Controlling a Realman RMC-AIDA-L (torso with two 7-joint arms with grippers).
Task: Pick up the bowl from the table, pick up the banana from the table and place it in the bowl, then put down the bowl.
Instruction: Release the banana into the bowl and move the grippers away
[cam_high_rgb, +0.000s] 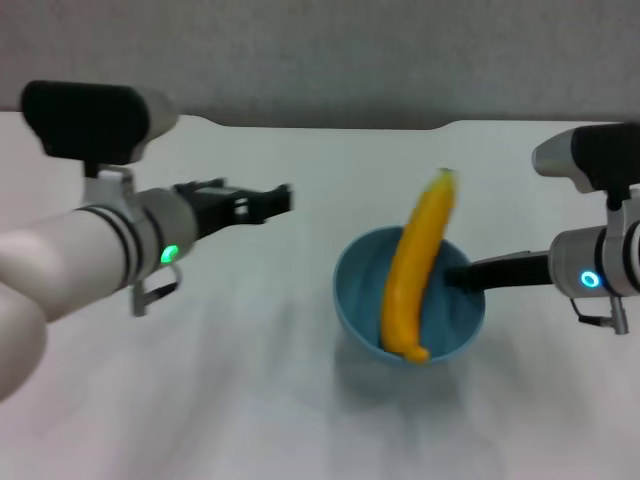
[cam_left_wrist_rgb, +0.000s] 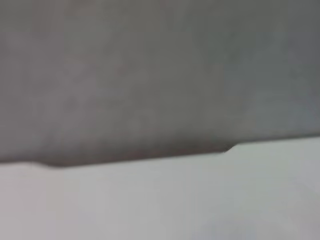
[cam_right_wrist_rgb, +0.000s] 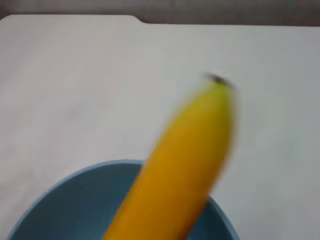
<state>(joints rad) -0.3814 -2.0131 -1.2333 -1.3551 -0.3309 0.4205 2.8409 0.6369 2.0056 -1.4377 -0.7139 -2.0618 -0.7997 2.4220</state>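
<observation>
The light-blue bowl (cam_high_rgb: 409, 300) sits right of centre in the head view, with a soft shadow on the white bench (cam_high_rgb: 250, 380) under and in front of it; whether it rests on the surface or is held just above it cannot be told. The banana (cam_high_rgb: 416, 265) lies in the bowl at a slant: its lower end rests against the near rim, and its upper end (the one with the small dark stem tip) sticks out over the far rim. In the right wrist view the banana (cam_right_wrist_rgb: 175, 175) rises out of the bowl (cam_right_wrist_rgb: 65, 200) towards the far edge of the bench (cam_right_wrist_rgb: 75, 75).

The right gripper (cam_high_rgb: 462, 274) reaches in from the right, and its dark fingers (cam_high_rgb: 500, 270) are closed on the bowl's right-hand rim.

The left gripper (cam_high_rgb: 283, 198) is well apart from the bowl, above the left half of the bench, pointing towards the middle. Its dark fingers (cam_high_rgb: 262, 202) carry nothing; whether they are open or closed cannot be told. The left wrist view shows only the bench (cam_left_wrist_rgb: 200, 200), its far edge and a grey wall (cam_left_wrist_rgb: 150, 65) behind.
</observation>
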